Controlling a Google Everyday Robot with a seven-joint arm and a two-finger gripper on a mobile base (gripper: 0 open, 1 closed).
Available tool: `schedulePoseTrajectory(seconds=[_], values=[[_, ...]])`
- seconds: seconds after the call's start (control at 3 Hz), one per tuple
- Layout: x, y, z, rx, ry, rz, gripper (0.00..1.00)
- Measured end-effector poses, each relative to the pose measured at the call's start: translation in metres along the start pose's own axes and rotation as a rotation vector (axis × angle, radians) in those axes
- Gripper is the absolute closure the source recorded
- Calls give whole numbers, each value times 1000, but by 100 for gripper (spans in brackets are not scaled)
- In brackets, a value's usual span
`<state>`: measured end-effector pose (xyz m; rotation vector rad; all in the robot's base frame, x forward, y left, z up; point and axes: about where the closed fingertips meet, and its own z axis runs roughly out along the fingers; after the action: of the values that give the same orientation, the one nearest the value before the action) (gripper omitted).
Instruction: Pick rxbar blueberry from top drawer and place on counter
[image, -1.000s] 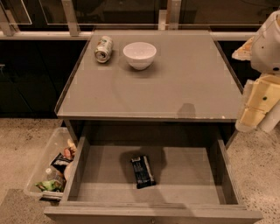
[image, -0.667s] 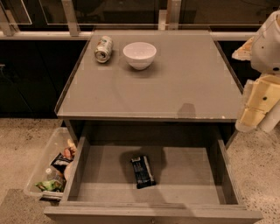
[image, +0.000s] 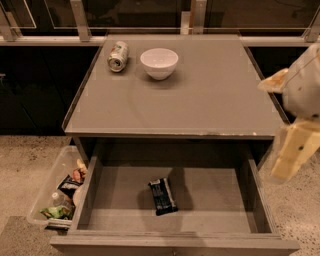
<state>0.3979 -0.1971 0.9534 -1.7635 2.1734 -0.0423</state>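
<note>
The rxbar blueberry (image: 162, 196), a dark wrapper with pale print, lies flat on the floor of the open top drawer (image: 215, 200), a little left of its middle. The counter (image: 200, 95) is the grey tabletop above the drawer. My gripper (image: 291, 152), cream-coloured, hangs at the right edge of the view, beside the counter's front right corner and above the drawer's right wall. It is well to the right of the bar and holds nothing that I can see.
A white bowl (image: 159, 62) and a tipped drink can (image: 118, 56) sit at the back left of the counter. A clear plastic bin of snacks (image: 57, 192) stands on the floor left of the drawer. A dark glass railing runs behind the counter.
My arm and gripper have come lower at the right edge of the view. The bar, the drawer, the bowl and the can have not moved.
</note>
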Motion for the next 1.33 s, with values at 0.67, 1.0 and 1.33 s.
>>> schedulePoseTrajectory(seconds=[0.67, 1.0, 1.33], values=[[-10, 101, 93, -292, -93, -48, 0], [-45, 130, 111, -393, -170, -122, 0], [-91, 144, 113, -427, -241, -195, 0]])
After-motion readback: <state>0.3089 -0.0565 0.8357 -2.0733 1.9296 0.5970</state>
